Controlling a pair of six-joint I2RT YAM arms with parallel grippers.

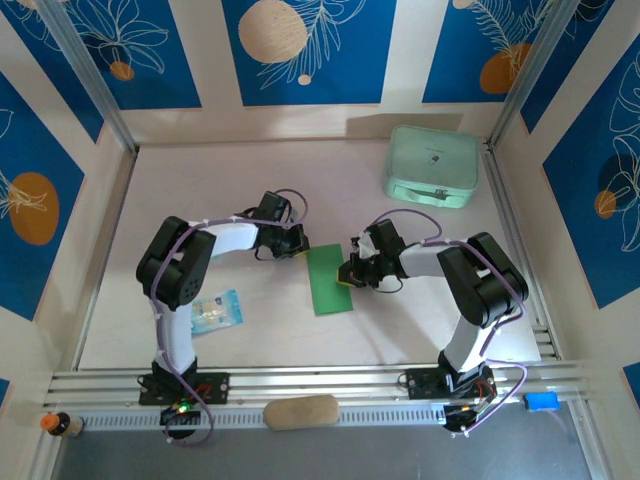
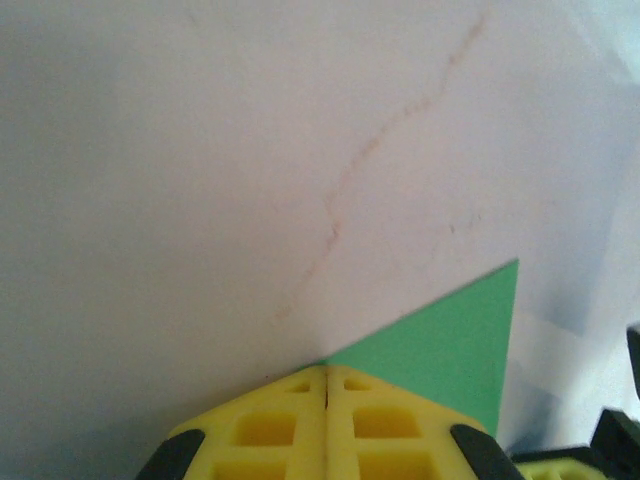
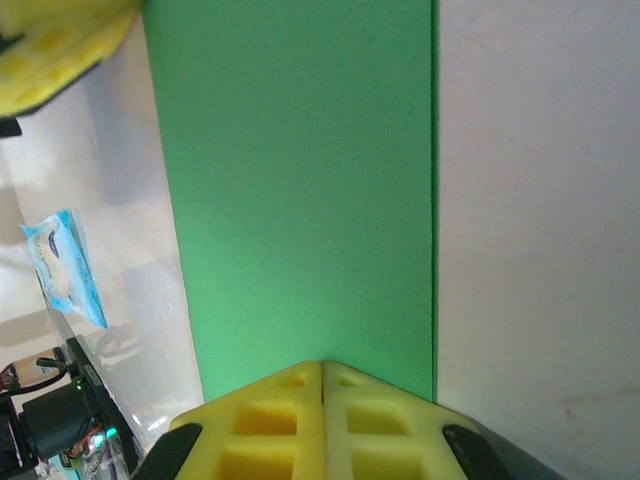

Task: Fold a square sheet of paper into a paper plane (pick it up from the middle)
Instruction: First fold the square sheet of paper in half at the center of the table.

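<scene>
The square sheet of paper (image 1: 328, 280), bright green, lies flat at mid-table as a narrow rectangle, with a doubled long edge in the right wrist view (image 3: 300, 200). My left gripper (image 1: 300, 245) is shut, its yellow tip (image 2: 326, 368) resting at the sheet's far left corner (image 2: 450, 340). From the right, my right gripper (image 1: 347, 275) is also shut, and its tip (image 3: 323, 363) sits on the paper's right side. I cannot tell whether either tip pinches paper. The paper plane is out of view.
A pale mint case (image 1: 432, 166) stands at the back right. A small clear packet with blue print (image 1: 217, 311) lies left of the sheet, near the left arm. A wooden block (image 1: 300, 411) rests on the front rail. Walls close three sides.
</scene>
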